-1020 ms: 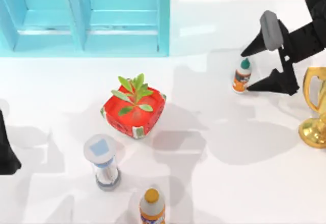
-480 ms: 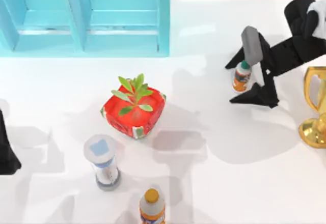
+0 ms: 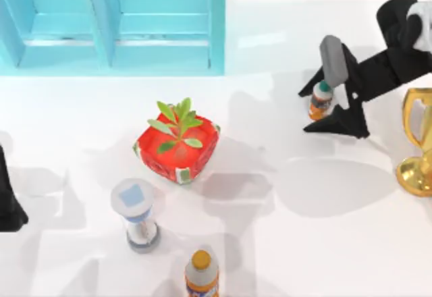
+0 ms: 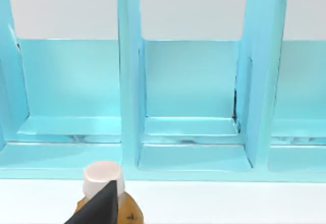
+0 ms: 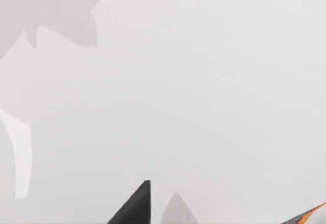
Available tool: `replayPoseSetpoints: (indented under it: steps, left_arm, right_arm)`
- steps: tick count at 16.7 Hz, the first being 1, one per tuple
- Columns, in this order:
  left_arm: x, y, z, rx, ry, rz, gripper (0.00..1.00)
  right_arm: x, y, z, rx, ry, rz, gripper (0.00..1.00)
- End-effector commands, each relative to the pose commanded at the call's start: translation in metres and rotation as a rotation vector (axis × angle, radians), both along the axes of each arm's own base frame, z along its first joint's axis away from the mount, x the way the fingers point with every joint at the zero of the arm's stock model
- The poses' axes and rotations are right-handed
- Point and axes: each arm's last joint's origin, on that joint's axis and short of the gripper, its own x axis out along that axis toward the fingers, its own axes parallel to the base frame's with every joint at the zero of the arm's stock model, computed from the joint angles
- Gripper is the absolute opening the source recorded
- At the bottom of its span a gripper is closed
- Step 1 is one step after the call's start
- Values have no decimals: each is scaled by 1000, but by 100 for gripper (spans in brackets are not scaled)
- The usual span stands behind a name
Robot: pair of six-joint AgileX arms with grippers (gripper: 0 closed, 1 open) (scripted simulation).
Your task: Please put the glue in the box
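Note:
The glue (image 3: 320, 100), a small white bottle with a dark-green cap and an orange label, stands upright at the back right of the table. My right gripper (image 3: 304, 111) is open and down at the bottle, one finger on each side of it with a little room left. An orange sliver of the glue's label (image 5: 311, 214) shows beside a dark fingertip (image 5: 135, 207) in the right wrist view. The light-blue box (image 3: 162, 61) stands open at the back left, its compartments (image 4: 193, 155) facing the left wrist camera. My left gripper (image 3: 7, 206) is parked at the table's left edge.
A red pot with a green plant (image 3: 177, 147) sits mid-table. A grey-capped cylinder (image 3: 137, 217) and a larger bottle with a yellow-orange cap (image 3: 202, 275) stand near the front. A gold trophy (image 3: 418, 150) stands at the right edge, close to the right arm.
My right gripper moved left and down around the glue, and its fingers have since drawn closer together. The glue and the left arm have stayed put.

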Motion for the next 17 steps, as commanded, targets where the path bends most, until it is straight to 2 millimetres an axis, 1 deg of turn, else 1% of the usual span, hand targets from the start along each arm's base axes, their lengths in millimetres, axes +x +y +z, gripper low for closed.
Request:
replayPoseSetpoints:
  steps: [8,9,17]
  left_arm:
    - [0,0,0,0,0,0,100]
    - [0,0,0,0,0,0,100]
    - [0,0,0,0,0,0,100]
  right_arm:
    - [0,0,0,0,0,0,2]
    - [0,0,0,0,0,0,0]
    - [0,-2,0,0,0,-4,0]
